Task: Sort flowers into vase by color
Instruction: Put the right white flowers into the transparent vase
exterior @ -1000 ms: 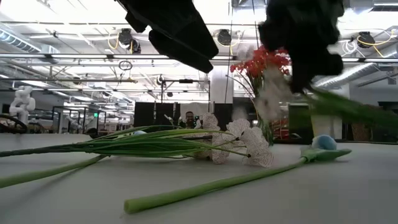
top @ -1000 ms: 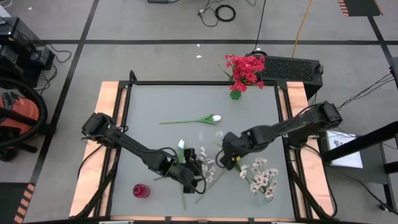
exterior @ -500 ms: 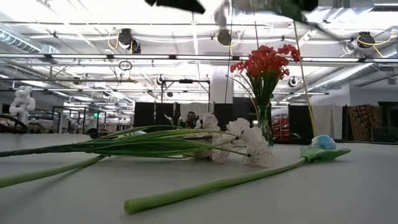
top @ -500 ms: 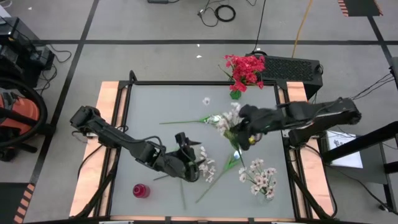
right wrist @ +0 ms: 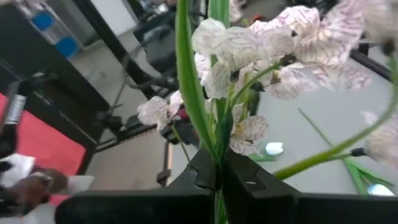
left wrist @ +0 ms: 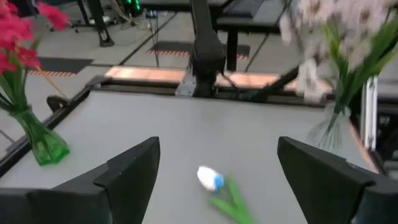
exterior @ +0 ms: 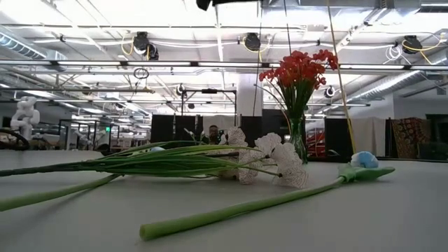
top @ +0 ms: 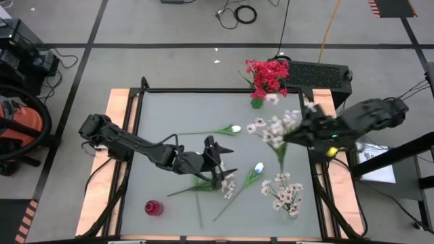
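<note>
My right gripper [top: 293, 135] is high over the table's right side, shut on a pale pink-white spray [top: 271, 127]. My left gripper [top: 220, 160] hovers open over the table's middle, holding nothing; a white tulip bud [left wrist: 210, 178] lies on the table beyond its fingers. Red flowers [top: 266, 73] stand in a green vase [top: 256, 102] at the far edge. More pink-white flowers [top: 285, 195] stand in a vase at the near right. Another spray [top: 227, 184] and a second tulip [top: 234, 129] lie flat on the table. My right gripper pinches the spray's green stems [right wrist: 217, 155] between its two fingers, just below the blossoms. The fingers come roughly level from the table's right and lie across the stems. The spray is lifted clear of the table, and its stem end [top: 281, 161] trails toward the near edge.
A small red vase [top: 154, 207] stands at the near left. Loose green stems [top: 196, 188] lie near the left gripper. The wooden side rails [top: 116, 122] border the grey table top. The far left part of the table is bare.
My right gripper has risen steeply and swung toward the table's right and far edges, tipping from pointing down to nearly level. It has lifted the pink-white spray clear of the table. My left gripper has risen and drawn toward the far edge, staying open.
</note>
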